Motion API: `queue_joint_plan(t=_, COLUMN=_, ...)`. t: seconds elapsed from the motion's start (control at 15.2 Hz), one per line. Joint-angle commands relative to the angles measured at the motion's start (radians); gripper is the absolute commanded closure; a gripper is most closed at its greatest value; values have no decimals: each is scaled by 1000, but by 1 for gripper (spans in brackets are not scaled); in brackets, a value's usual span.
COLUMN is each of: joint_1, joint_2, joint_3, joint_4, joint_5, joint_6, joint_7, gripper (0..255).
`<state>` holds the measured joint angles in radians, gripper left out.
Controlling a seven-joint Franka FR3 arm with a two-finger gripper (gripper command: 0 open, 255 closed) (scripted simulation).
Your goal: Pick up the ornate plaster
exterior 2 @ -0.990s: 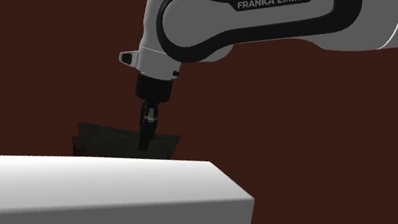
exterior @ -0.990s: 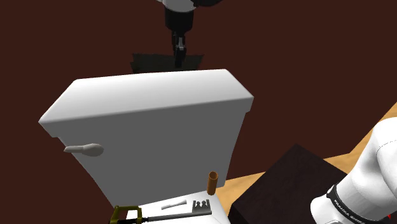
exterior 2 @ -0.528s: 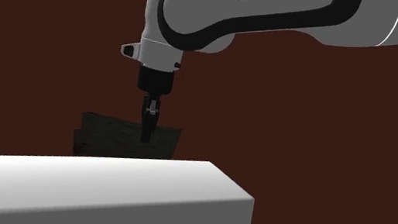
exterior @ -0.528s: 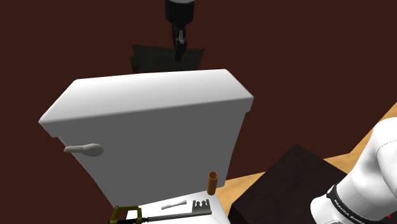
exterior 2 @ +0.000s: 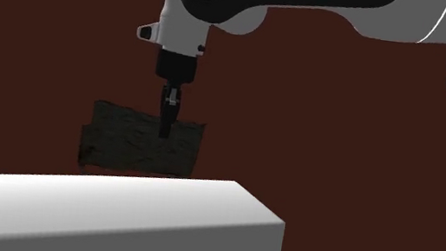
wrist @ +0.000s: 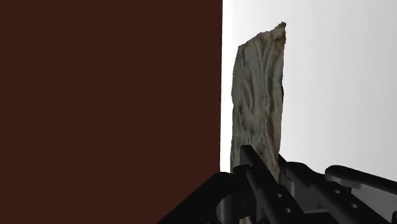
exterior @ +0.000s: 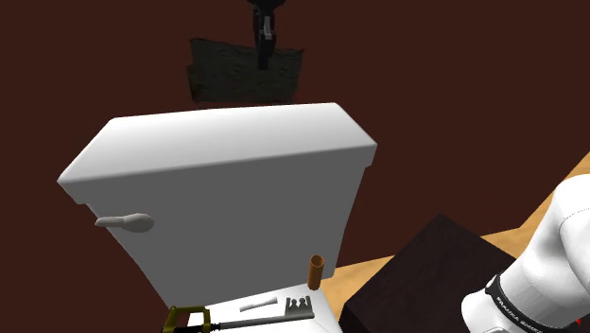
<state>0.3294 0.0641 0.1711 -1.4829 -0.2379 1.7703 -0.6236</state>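
Observation:
The ornate plaster (exterior: 232, 72) is a dark, rough, carved slab hanging upright just above and behind the white toilet tank lid (exterior: 227, 142). My black gripper (exterior: 264, 55) comes straight down onto its top edge and is shut on it. In the second exterior view the ornate plaster (exterior 2: 123, 140) hangs free of the tank lid (exterior 2: 115, 208), with the gripper (exterior 2: 166, 129) clamped near its upper right part. The wrist view shows the ornate plaster (wrist: 261, 95) as a greyish relief slab clasped between the fingers (wrist: 254, 167), beside the white lid.
A grey flush handle (exterior: 125, 221) sticks out of the tank's front. Below the tank stand a brown tube (exterior: 317, 270), a large yellow-handled key (exterior: 189, 318) and small grey pieces (exterior: 300, 305) on a white surface. The dark stand (exterior: 425, 279) sits at lower right. A dark maroon wall lies behind.
The gripper has risen with the plaster in it. The slab now shows almost whole above the tank lid, where earlier only its top strip showed.

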Motion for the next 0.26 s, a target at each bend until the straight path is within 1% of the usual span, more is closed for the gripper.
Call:
queue_joint_plan(t=0.0, joint_1=2, joint_2=11, joint_3=2, joint_4=39, joint_5=0, joint_6=-30, joint_7=-5, gripper=255)
queue_joint_plan(t=0.07, joint_1=3, joint_2=16, joint_3=2, joint_4=60, joint_5=0, joint_6=-45, joint_7=-7, gripper=255)
queue_joint_plan(t=0.2, joint_1=3, joint_2=17, joint_3=3, joint_4=63, joint_5=0, joint_6=-48, joint_7=-7, gripper=255)
